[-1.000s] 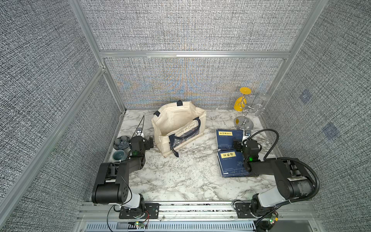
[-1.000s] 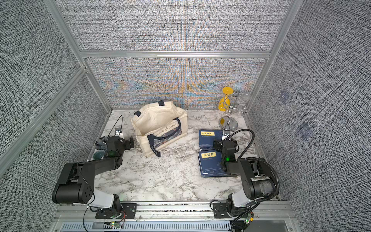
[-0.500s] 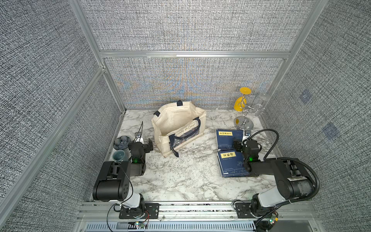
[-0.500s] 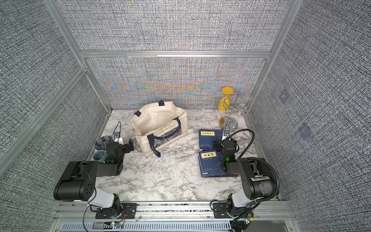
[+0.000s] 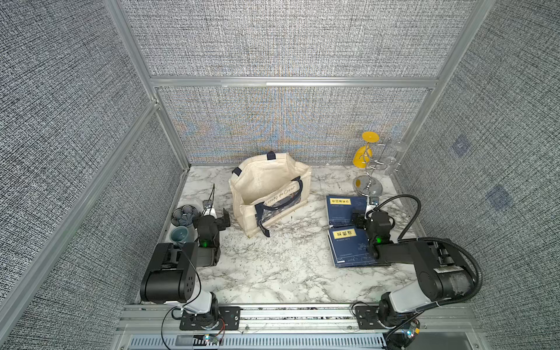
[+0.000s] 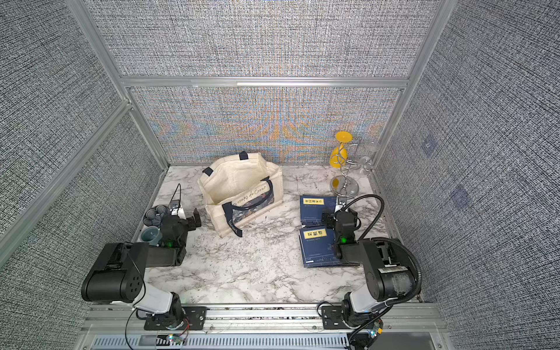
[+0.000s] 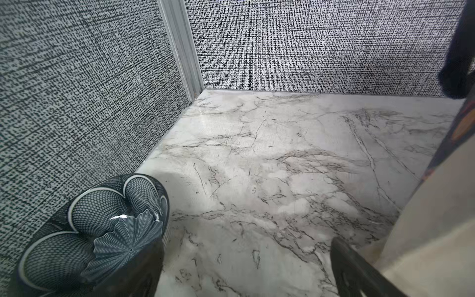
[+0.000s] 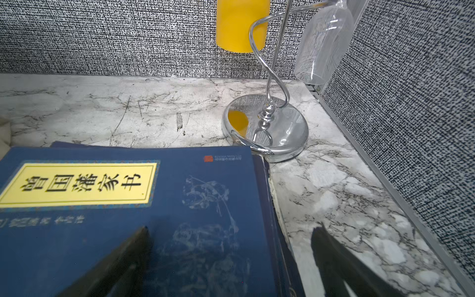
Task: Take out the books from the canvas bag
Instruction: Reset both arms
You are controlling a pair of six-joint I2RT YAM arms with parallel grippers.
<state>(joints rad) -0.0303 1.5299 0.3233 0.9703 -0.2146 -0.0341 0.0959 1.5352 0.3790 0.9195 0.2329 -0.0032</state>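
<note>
Two spots near the right edge of the tabletop (image 5: 272, 272) are carrying the books (image 5: 348, 251), all dark blue with yellow labels. One is lying closer to the front edge and one farther back, and their edges are overlapping a little. In the right wrist view, more blue covers are showing under the farther book.

The right gripper (image 8: 230, 259) is hovering low above this farther book with its jaws spread wide. One finger is staying over the cover, the other over the marble just beside the book's edge. It is gripping nothing.

The canvas bag (image 5: 269, 194) is standing upright near the far edge, left of the books and well apart from them, with its mouth gaping open.

The left gripper (image 7: 246, 272) is waiting just beside the bag's left side, also wide open and holding nothing. A flower-shaped bowl (image 5: 183, 213) and a teal cup (image 5: 181, 235) are sitting next to it at the left edge.

A chrome glass stand (image 5: 368, 185) with a yellow glass (image 5: 362, 156) is occupying the far right corner.
</note>
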